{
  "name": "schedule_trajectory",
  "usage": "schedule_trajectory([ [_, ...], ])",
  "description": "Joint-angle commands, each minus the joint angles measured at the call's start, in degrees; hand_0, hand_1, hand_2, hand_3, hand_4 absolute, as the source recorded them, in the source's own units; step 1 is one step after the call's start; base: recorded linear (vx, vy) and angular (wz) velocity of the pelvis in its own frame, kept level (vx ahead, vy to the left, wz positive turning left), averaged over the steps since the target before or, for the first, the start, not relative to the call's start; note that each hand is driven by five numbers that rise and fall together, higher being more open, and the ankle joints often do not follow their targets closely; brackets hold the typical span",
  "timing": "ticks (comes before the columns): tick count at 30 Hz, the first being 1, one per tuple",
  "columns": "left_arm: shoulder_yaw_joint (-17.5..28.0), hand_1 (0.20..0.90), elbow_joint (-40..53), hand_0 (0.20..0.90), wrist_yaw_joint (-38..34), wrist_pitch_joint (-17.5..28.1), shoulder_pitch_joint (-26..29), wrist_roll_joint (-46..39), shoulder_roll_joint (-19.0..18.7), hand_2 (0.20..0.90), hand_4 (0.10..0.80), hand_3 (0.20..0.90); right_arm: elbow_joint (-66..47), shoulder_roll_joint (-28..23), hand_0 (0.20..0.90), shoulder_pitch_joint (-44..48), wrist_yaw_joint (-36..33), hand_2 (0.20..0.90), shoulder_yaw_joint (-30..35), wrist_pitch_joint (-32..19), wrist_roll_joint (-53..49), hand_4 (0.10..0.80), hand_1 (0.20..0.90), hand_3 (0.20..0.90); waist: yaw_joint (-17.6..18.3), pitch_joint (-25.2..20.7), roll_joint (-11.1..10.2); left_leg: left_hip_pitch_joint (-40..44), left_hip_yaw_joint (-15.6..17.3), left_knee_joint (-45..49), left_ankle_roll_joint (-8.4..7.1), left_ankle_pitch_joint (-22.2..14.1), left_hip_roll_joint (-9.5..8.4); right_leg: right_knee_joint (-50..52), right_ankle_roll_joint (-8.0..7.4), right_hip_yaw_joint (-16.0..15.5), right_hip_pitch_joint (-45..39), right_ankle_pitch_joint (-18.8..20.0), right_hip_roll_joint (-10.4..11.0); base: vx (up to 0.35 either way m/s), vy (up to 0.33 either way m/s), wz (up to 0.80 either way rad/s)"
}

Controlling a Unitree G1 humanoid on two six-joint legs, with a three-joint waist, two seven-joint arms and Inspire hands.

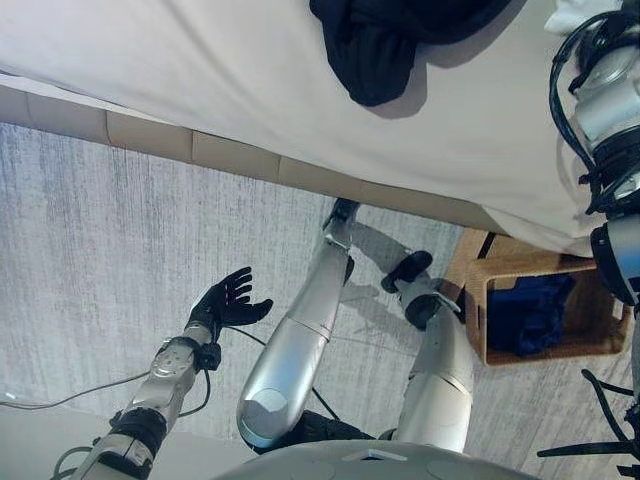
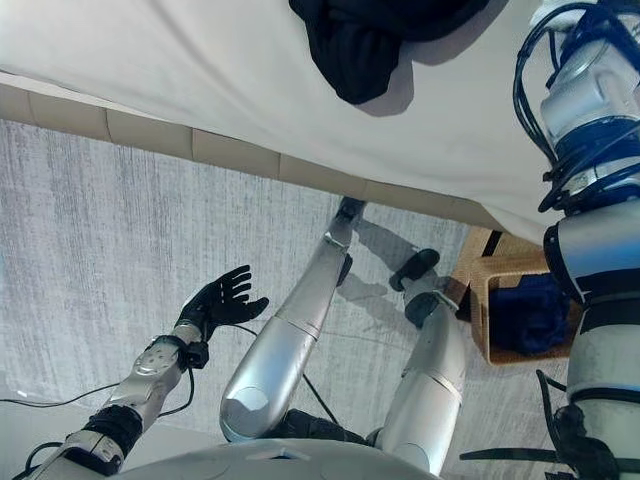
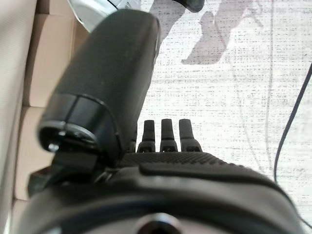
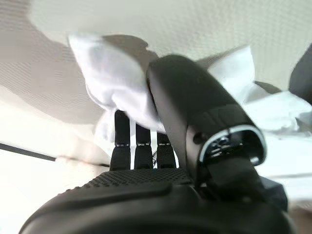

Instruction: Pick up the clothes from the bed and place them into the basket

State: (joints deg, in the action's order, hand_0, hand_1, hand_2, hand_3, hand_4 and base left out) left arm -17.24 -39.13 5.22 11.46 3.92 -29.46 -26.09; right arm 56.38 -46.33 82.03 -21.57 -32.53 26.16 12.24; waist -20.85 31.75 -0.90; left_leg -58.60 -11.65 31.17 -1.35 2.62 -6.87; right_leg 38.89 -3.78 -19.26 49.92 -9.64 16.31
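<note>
The right hand is reaching over the bed, with its arm rising along the right side of the eye views and the hand itself lying beyond their top edge. In the right wrist view its fingers are extending straight toward a white garment lying crumpled on the bed directly ahead of the fingertips. The fingertips are touching or just short of the cloth; which of the two cannot be told. The thumb is standing apart from the fingers, so the hand is spread and is holding nothing. The garment's bulk is lying across the line of the fingers, with no clear long axis.

A black garment is lying on the bed to the left of the right arm, near the bed's edge. The basket is standing on the floor just below the bed's edge, on the robot's right side, with dark blue clothing already inside it.

The left hand is hanging over the floor, well apart from the bed, with fingers relaxed and empty.

The right hand is clearly the nearer one. The next move probably calls for closing the fingers round the white cloth.
</note>
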Motion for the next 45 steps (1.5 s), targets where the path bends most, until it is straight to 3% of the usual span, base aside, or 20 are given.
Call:
schedule_trajectory([
  [1, -1.1, 0.9, -3.8, 0.9, 0.1, 0.5, -5.1, -1.2, 0.9, 0.9, 0.8, 0.9, -7.3, -4.0, 0.3, -1.0, -8.1, 0.3, -2.8, -7.8, -2.3, 0.1, 0.3, 0.2, -0.1, -2.0, 3.6, 0.8, 4.3, 2.6, 4.28, -7.8, 1.64, -1.4, -0.06, -1.1, -0.2, 2.5, -3.1, -0.029, 0.029, -0.09],
  [5, 1.3, 0.9, -6.4, 0.9, 0.5, 0.6, -6.8, 0.5, 0.8, 0.9, 0.8, 0.9, -13.9, -4.8, 0.3, -5.9, -11.1, 0.3, 2.5, -15.0, -5.1, 0.1, 0.3, 0.2, 1.0, -2.0, 1.1, 5.4, 4.9, 2.5, 4.48, -9.3, 2.47, -5.2, -0.94, -0.9, -5.5, 4.3, -4.4, 0.002, -0.021, -0.21],
  [10, 5.1, 0.9, -9.6, 0.9, 0.6, 0.3, -7.6, 4.3, -0.9, 0.9, 0.8, 0.9, -27.7, -8.6, 0.3, -18.1, -8.1, 0.3, 14.1, -23.4, -13.3, 0.1, 0.3, 0.2, 3.5, -2.0, -3.5, 21.5, 6.6, -3.9, 4.17, -10.1, 3.07, -14.2, -1.78, 1.2, -21.1, 7.5, -6.3, 0.069, -0.114, -0.22],
  [13, 5.4, 0.9, -10.9, 0.9, -0.2, -1.0, -6.4, 8.2, -1.3, 0.9, 0.8, 0.9, -35.0, -10.1, 0.3, -23.6, -4.6, 0.3, 20.9, -23.2, -17.4, 0.1, 0.3, 0.2, 5.1, -2.7, -4.7, 31.6, 7.4, -8.1, 3.88, -10.9, 3.16, -19.4, -2.29, 2.5, -29.9, 8.7, -6.4, 0.09, -0.14, -0.23],
  [15, 4.5, 0.9, -12.7, 0.9, -1.7, -2.7, -5.5, 11.7, -1.1, 0.9, 0.8, 0.9, -38.8, -10.6, 0.3, -27.3, -2.8, 0.3, 24.8, -23.0, -19.1, 0.1, 0.3, 0.2, 7.6, -7.0, -5.1, 37.9, 8.7, -12.7, 4.0, -9.8, 3.44, -23.4, -2.14, 3.0, -34.4, 10.6, -6.4, 0.093, -0.103, -0.36],
  [21, 3.3, 0.9, -15.3, 0.9, -2.9, -7.3, -3.8, 17.7, 0.0, 0.9, 0.8, 0.9, -45.6, -13.4, 0.3, -33.7, -1.3, 0.3, 30.3, -22.2, -20.6, 0.1, 0.3, 0.2, 13.1, -15.9, -3.8, 51.9, 12.1, -22.6, 4.06, -9.5, 4.13, -30.9, -3.08, 5.9, -43.9, 11.3, -7.5, 0.126, -0.061, -0.37],
  [28, 3.4, 0.9, -18.0, 0.9, -2.3, -11.0, -1.3, 21.0, 2.6, 0.9, 0.8, 0.9, -51.4, -14.0, 0.3, -44.5, -4.4, 0.3, 38.7, -20.2, -23.2, 0.1, 0.3, 0.2, 18.5, -23.6, -2.8, 59.9, 15.9, -29.9, 3.98, -8.3, 4.97, -33.7, -4.12, 9.1, -47.5, 12.6, -9.0, 0.058, -0.138, -0.41],
  [35, 3.3, 0.9, -21.6, 0.9, -0.6, -11.5, -1.4, 24.9, 4.6, 0.9, 0.8, 0.9, -54.8, -8.9, 0.3, -57.2, -3.7, 0.3, 46.0, -21.9, -25.6, 0.1, 0.3, 0.2, 22.6, -25.6, -2.3, 63.0, 19.2, -31.0, 3.74, -9.1, 5.44, -35.8, -3.16, 12.1, -49.1, 11.4, -10.4, 0.003, -0.124, -0.37],
  [42, 4.4, 0.9, -23.1, 0.9, 0.1, -11.8, -2.4, 27.6, 4.9, 0.9, 0.8, 0.9, -53.5, -2.2, 0.3, -65.5, 4.0, 0.3, 46.2, -22.6, -24.4, 0.1, 0.3, 0.2, 24.6, -25.3, -1.6, 63.9, 21.7, -30.3, 3.81, -10.1, 5.47, -37.2, -2.56, 13.6, -49.6, 11.1, -11.0, 0.018, -0.08, -0.4],
  [45, 4.4, 0.9, -23.0, 0.9, 0.6, -11.7, -2.2, 28.3, 4.8, 0.9, 0.8, 0.9, -51.7, -0.6, 0.3, -66.9, 6.9, 0.3, 44.7, -20.7, -23.3, 0.1, 0.3, 0.2, 24.9, -24.8, -1.5, 64.0, 22.3, -29.9, 3.84, -10.3, 5.48, -37.8, -2.62, 13.9, -49.6, 11.4, -10.8, 0.043, -0.09, -0.23],
])
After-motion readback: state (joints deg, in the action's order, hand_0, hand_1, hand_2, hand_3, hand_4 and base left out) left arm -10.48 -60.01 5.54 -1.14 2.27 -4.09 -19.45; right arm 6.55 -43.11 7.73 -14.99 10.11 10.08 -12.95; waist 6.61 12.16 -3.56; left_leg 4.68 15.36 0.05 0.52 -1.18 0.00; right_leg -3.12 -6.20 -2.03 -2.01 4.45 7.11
